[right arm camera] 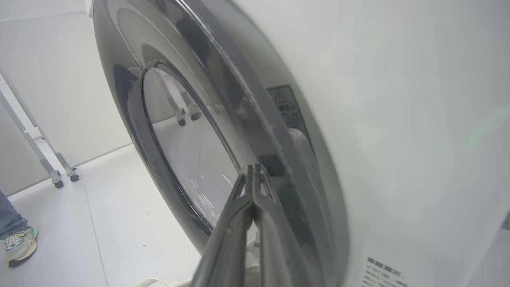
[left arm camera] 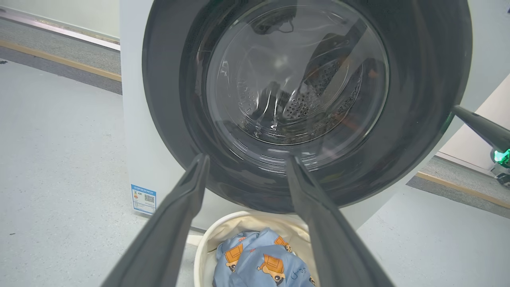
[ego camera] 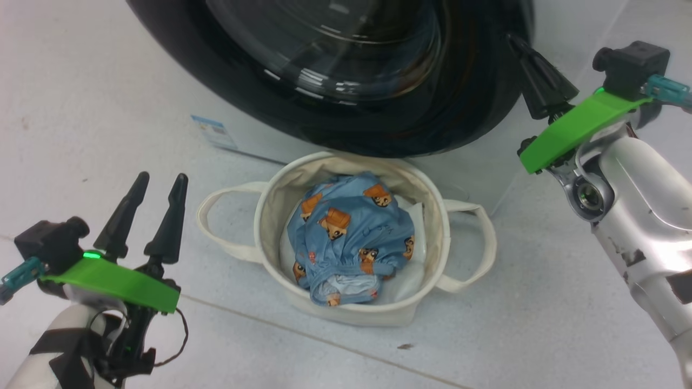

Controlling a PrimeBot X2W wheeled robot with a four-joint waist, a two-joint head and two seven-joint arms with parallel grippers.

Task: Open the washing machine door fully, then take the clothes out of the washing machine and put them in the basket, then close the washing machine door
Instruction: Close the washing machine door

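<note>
The washing machine door [ego camera: 378, 124], with its black rim and glass bowl, lies flat against or very close to the white washing machine [left arm camera: 135, 119]; the steel drum shows through the glass. My right gripper [ego camera: 512, 39] is shut, its tips touching the door's right rim [right arm camera: 279, 131]. The right gripper [right arm camera: 254, 167] holds nothing. Light blue clothes [ego camera: 351, 232] with bear faces lie in the cream basket [ego camera: 270, 216] on the floor below the door. My left gripper [ego camera: 162, 181] stands open and empty left of the basket. In the left wrist view the left gripper [left arm camera: 248, 159] points at the door [left arm camera: 167, 99], above the basket [left arm camera: 223, 231] and clothes [left arm camera: 259, 259].
A blue label [ego camera: 213, 131] sits low on the washer's front. A person's foot [right arm camera: 18, 247] stands on the pale floor to the far side of the door, beside a wheeled rack's legs [right arm camera: 55, 175]. The basket's strap handles [ego camera: 216, 216] stick out on both sides.
</note>
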